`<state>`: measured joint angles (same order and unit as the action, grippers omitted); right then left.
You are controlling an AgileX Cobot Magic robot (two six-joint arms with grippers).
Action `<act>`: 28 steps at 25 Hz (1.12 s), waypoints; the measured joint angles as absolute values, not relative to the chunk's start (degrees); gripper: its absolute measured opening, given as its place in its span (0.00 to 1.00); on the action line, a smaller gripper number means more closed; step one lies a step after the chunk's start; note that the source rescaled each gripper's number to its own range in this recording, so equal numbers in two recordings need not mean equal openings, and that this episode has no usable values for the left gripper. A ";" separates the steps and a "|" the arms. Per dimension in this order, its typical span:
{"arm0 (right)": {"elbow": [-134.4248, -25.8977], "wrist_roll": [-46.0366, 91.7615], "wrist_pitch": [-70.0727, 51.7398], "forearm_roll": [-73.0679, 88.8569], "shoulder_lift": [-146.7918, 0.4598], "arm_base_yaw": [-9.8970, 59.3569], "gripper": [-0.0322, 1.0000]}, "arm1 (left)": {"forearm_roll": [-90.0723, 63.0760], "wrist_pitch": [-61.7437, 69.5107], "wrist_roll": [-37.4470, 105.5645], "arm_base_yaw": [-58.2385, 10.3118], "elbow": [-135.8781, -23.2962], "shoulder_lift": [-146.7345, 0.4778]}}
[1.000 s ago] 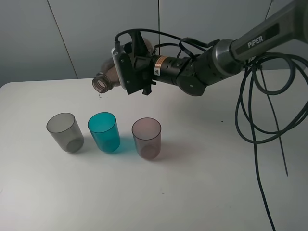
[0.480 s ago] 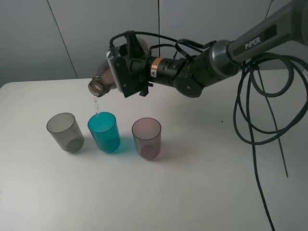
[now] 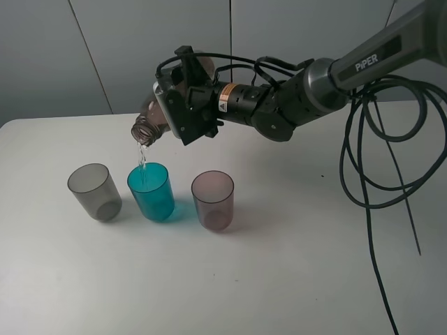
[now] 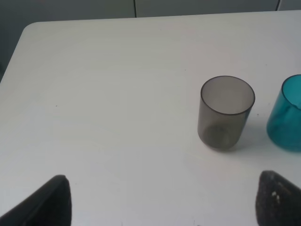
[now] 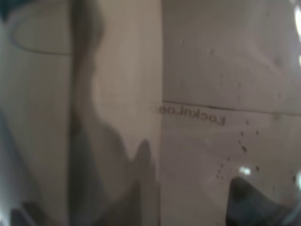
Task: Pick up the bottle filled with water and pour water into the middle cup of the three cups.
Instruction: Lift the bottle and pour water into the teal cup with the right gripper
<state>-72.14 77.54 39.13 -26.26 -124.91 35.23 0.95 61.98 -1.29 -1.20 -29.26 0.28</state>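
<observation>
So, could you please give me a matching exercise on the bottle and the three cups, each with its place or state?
1. bottle
2. teal cup
3. grey cup
4. pink cup

A. left end of the row
B. tilted mouth-down in the air
C. right end of the row
D. taking the water stream

Pairs: 1-B, 2-D, 3-A, 4-C.

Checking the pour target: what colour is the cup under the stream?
The middle cup is translucent teal-blue; the exterior high view shows it best.

The bottle (image 3: 148, 126) is tipped further down, and a steadier stream of water (image 3: 142, 158) is now poured into the middle cup (image 3: 151, 193).
</observation>
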 joint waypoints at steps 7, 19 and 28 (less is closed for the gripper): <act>-72.14 81.50 39.23 -24.69 -124.91 35.23 0.05 | 0.95 61.98 -1.29 -1.20 -29.26 0.28; -72.14 86.21 39.94 -24.33 -124.91 35.23 0.05 | 0.95 61.98 -1.18 -1.20 -29.26 0.28; -72.14 90.95 40.15 -23.51 -124.91 35.23 0.05 | 0.95 61.98 -0.95 -1.20 -29.26 0.28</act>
<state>-72.14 90.95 40.15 -23.51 -124.91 35.23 0.95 61.98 -0.95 -1.20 -29.26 0.28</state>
